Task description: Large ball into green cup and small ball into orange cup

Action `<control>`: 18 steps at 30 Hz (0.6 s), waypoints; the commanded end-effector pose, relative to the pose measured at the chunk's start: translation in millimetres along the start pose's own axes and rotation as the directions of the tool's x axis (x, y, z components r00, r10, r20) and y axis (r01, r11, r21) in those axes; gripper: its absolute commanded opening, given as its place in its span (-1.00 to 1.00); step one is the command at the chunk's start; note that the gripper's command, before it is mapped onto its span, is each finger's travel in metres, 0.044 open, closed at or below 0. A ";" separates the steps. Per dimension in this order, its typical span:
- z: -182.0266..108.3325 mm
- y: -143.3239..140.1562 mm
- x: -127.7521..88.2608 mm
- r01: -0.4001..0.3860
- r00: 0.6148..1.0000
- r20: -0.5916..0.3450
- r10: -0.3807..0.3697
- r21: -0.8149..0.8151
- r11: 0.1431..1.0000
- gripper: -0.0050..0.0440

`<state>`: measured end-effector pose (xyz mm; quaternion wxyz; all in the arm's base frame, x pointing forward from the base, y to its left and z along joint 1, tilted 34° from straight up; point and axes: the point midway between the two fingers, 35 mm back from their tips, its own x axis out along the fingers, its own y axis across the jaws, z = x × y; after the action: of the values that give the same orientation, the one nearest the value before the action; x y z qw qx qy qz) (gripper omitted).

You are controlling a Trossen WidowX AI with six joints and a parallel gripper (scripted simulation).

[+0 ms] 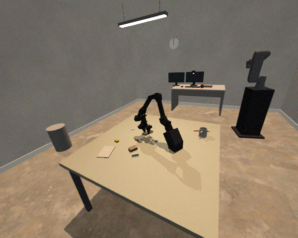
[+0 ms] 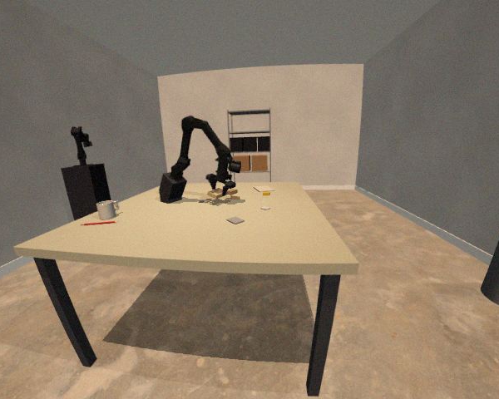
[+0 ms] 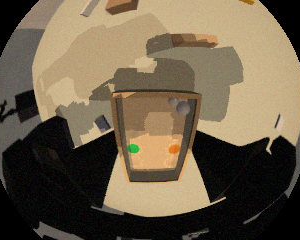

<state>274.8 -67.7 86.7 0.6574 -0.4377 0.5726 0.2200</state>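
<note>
My gripper (image 3: 154,132) is shut on the near end of the wooden puzzle (image 3: 156,135), a tray with a wooden rim under a clear cover. It holds the puzzle just above the table. Inside, the green cup (image 3: 133,148) is at the near left and the orange cup (image 3: 174,150) at the near right. Two grey balls (image 3: 180,104) lie together in the far right corner, one a little larger than the other. In the top view the gripper (image 1: 145,130) and the puzzle (image 1: 145,133) show near the table's middle. They also show in the exterior view, gripper (image 2: 222,184) over puzzle (image 2: 217,192).
A paper sheet (image 1: 106,151), a mug (image 1: 202,132) with a red pencil (image 2: 97,223), and the arm's base (image 1: 174,139) are also on the table.
</note>
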 end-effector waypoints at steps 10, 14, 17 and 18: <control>-0.1 2.4 0.6 0.073 0.997 -0.014 -0.073 0.000 0.997 -0.80; -0.1 3.7 0.9 0.122 0.992 -0.013 -0.122 -0.001 0.992 -0.80; 0.0 4.6 1.1 0.161 0.987 -0.012 -0.161 -0.002 0.987 -0.80; -0.1 4.9 1.1 0.173 0.985 -0.011 -0.173 -0.002 0.985 -0.80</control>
<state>273.7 -66.2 85.0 0.6675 -0.4789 0.5439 0.1713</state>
